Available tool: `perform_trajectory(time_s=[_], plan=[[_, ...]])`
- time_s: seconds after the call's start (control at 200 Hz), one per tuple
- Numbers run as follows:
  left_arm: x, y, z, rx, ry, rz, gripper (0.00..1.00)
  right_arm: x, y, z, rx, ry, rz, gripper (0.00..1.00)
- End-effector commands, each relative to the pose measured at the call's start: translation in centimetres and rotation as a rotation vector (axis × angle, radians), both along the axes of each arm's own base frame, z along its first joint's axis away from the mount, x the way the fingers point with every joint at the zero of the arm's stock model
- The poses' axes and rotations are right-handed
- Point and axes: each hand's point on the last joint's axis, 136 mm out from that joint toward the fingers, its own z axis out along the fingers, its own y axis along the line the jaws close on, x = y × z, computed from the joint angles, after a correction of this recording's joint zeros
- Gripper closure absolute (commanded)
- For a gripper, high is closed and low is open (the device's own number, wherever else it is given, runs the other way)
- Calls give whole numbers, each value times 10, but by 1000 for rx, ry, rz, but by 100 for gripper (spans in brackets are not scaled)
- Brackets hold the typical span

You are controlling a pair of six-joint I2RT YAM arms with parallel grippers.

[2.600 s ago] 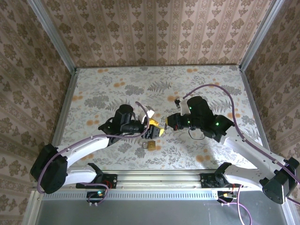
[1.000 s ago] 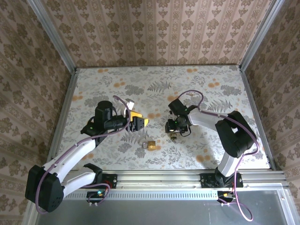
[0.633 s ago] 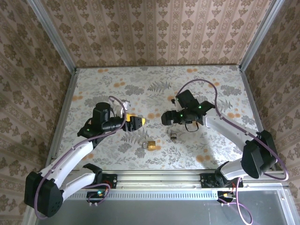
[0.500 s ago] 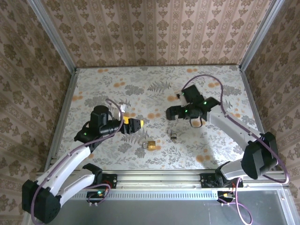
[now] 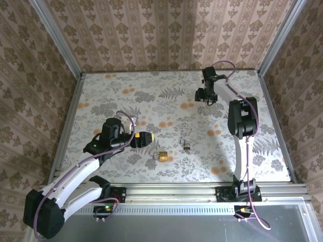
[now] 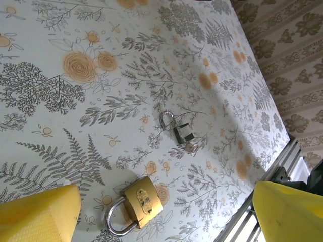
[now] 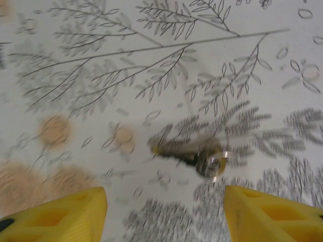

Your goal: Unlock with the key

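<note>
Swung far back, the right gripper (image 7: 165, 209) hangs spread and empty over the key (image 7: 194, 159); centre it before pinching.

The key (image 5: 186, 146) (image 6: 183, 133) is tiny, far smaller than the brass padlock (image 5: 161, 156) (image 6: 140, 201). It has a thin dark body with a round, ringed head at one end. It lies flat on the table, under the right gripper, far back and apart from the padlock. The blurred dark shape in the right wrist view is probably this key (image 7: 202, 159).
</note>
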Motion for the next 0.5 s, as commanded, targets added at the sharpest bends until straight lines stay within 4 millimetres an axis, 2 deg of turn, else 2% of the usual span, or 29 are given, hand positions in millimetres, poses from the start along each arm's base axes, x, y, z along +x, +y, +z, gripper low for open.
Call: perform_trajectory(time_s=[0.0,0.495], plan=[[4,-2,8,-11,-40,-9,11,2,-11,10,-51,25,18,38],[9,-2,1,-14,-27,-7,12,-1,-28,-15,-54,74,17,52]])
